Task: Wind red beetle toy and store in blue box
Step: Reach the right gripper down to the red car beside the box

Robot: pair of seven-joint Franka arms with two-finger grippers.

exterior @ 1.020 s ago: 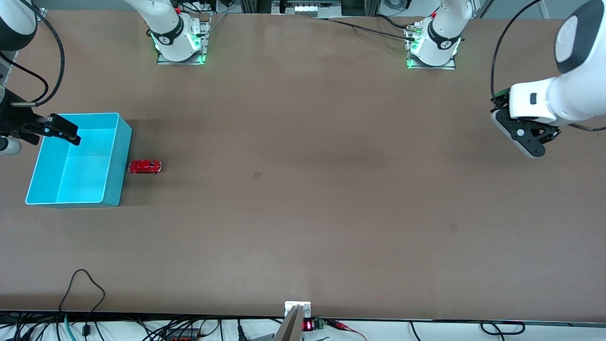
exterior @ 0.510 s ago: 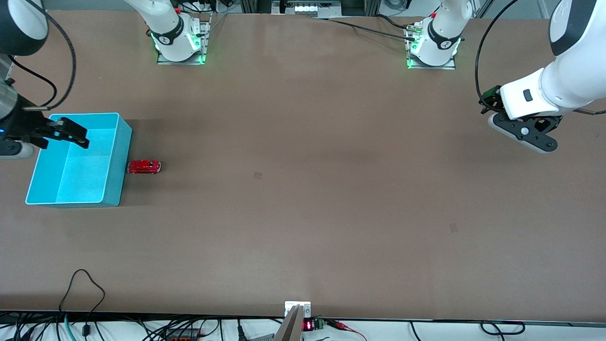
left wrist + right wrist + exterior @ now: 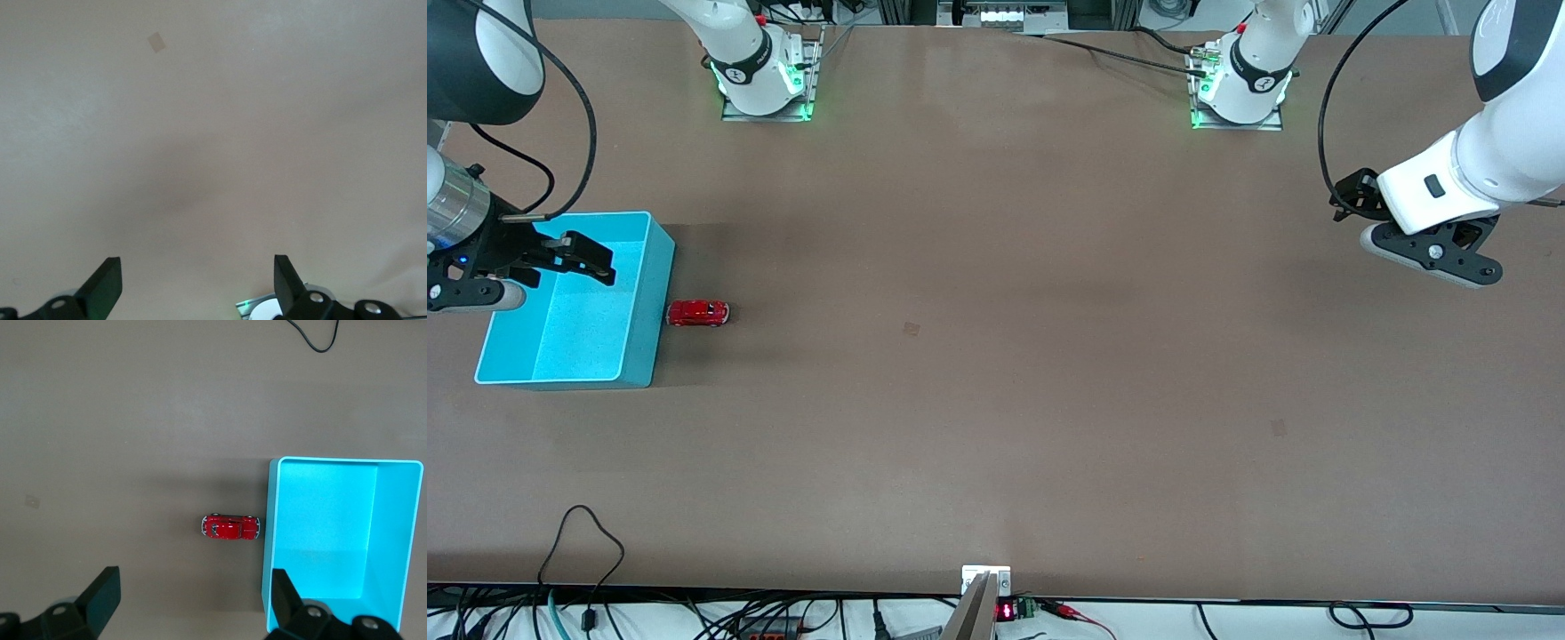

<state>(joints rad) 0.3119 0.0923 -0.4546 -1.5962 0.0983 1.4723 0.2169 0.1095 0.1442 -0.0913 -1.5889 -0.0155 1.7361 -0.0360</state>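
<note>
A: Where is the beetle (image 3: 698,313) right now?

B: On the table (image 3: 996,373), at the right arm's end, just beside the long wall of the box (image 3: 649,302). In the right wrist view the beetle (image 3: 229,527) sits on its wheels with one bumper pointing at the box (image 3: 280,520); whether it touches the wall I cannot tell, the gap is very thin if there is one.

A: And the box itself?

B: Light blue, open at the top, nothing inside that I can see. It stands flat on the table.

A: What about the right gripper (image 3: 569,253)?

B: It is up in the air over the box, above the part that lies farther from the front camera. Its fingers (image 3: 100,590) stand wide apart with nothing between them. Its wrist camera looks straight down on both beetle and box.

A: The left gripper (image 3: 1432,253)?

B: Well apart from all that, in the air over bare table at the left arm's end. Its fingers (image 3: 107,280) are spread wide too, and they hold nothing. Its camera shows brown table, a small slightly darker square mark (image 3: 156,42) and, at the bottom edge, part of a white and metal robot base.

A: Anything else on the table?

B: A small dark square patch (image 3: 911,329) near the middle, and a black cable loop (image 3: 583,533) at the edge nearest the front camera.
</note>
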